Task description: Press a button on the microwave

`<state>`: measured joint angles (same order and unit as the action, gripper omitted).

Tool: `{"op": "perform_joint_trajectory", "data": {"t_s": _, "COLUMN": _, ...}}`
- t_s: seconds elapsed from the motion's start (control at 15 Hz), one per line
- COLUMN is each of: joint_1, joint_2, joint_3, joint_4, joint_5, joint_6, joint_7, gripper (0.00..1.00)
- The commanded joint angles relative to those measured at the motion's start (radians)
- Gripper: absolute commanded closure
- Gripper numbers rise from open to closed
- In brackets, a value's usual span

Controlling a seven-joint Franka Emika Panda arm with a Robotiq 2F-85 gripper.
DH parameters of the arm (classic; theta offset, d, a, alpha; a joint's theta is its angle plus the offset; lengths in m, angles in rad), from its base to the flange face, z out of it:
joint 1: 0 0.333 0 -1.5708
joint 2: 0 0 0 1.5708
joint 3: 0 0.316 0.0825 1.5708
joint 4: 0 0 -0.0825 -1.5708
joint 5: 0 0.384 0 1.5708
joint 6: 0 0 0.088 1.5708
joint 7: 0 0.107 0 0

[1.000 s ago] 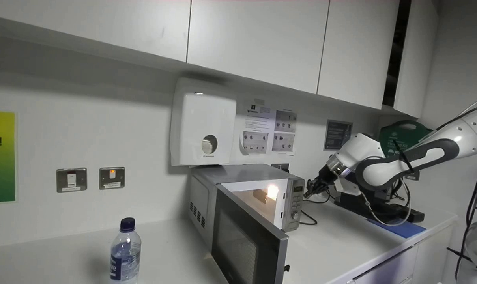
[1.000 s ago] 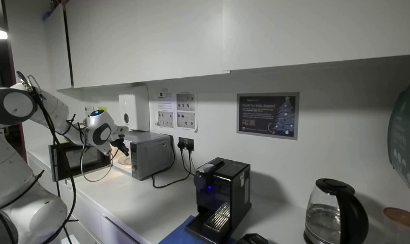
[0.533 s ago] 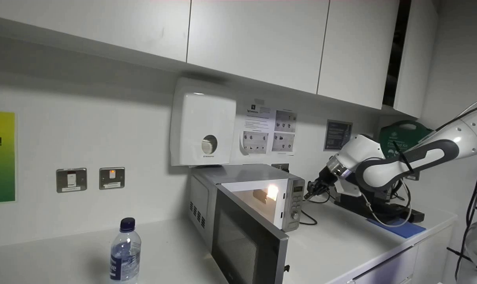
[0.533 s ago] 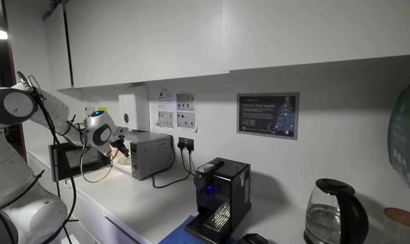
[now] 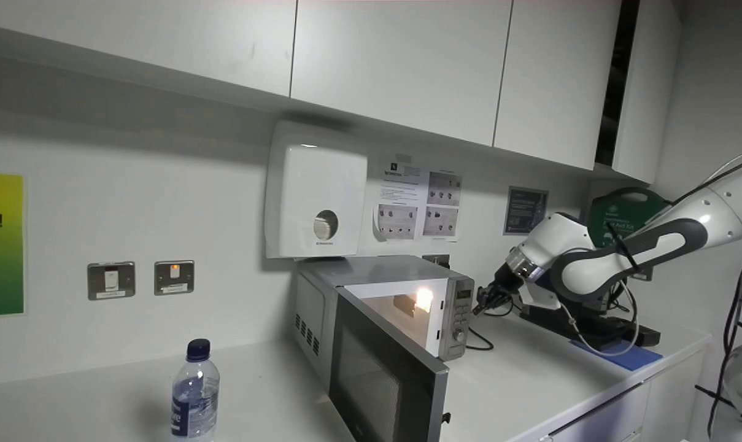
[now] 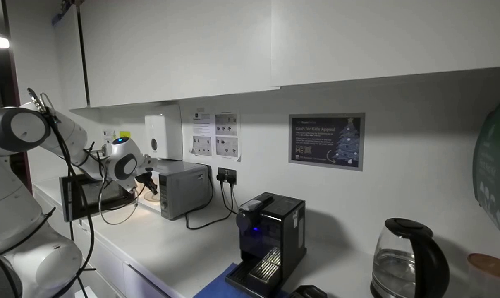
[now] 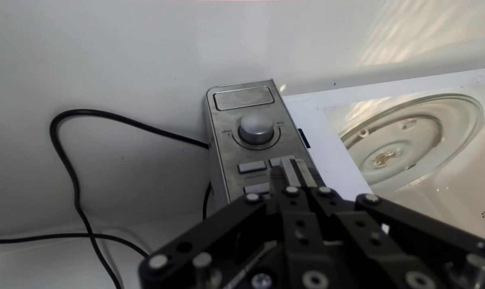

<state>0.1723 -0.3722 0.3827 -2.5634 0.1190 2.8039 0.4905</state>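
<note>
The silver-grey microwave (image 5: 377, 267) stands on the counter in both exterior views (image 6: 187, 190). Its door (image 5: 371, 374) is open and its inside is lit. In the wrist view its control panel (image 7: 224, 136) shows a round knob (image 7: 256, 127) and several oblong buttons (image 7: 252, 167). My gripper (image 7: 297, 160) is shut and empty, its fingertips in front of the panel over the button (image 7: 278, 161) nearest the door side. They partly cover that button. I cannot tell whether they touch it. The gripper also shows before the panel in both exterior views (image 5: 476, 312) (image 6: 155, 192).
A water bottle (image 5: 195, 393) stands on the counter left of the open door. A black coffee machine (image 6: 291, 231) and a glass kettle (image 6: 394, 265) stand beyond the microwave's other side. Black cables (image 7: 65, 160) lie beside the microwave. Wall cupboards (image 5: 401, 67) hang above.
My gripper has moved slightly downward in front of the control panel, and the arm has shifted a little with it. The microwave and its door have not moved.
</note>
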Motion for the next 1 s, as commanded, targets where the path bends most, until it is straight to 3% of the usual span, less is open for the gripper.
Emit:
{"op": "perform_joint_trajectory", "data": {"t_s": 0.0, "joint_1": 0.001, "joint_2": 0.026, "joint_3": -0.003, "joint_4": 0.011, "joint_5": -0.012, "joint_6": 0.049, "joint_7": -0.023, "gripper": 1.00}}
{"op": "perform_joint_trajectory", "data": {"t_s": 0.93, "joint_1": -0.033, "joint_2": 0.101, "joint_3": 0.005, "joint_4": 0.039, "joint_5": -0.105, "joint_6": 0.166, "joint_7": -0.049, "gripper": 1.00}}
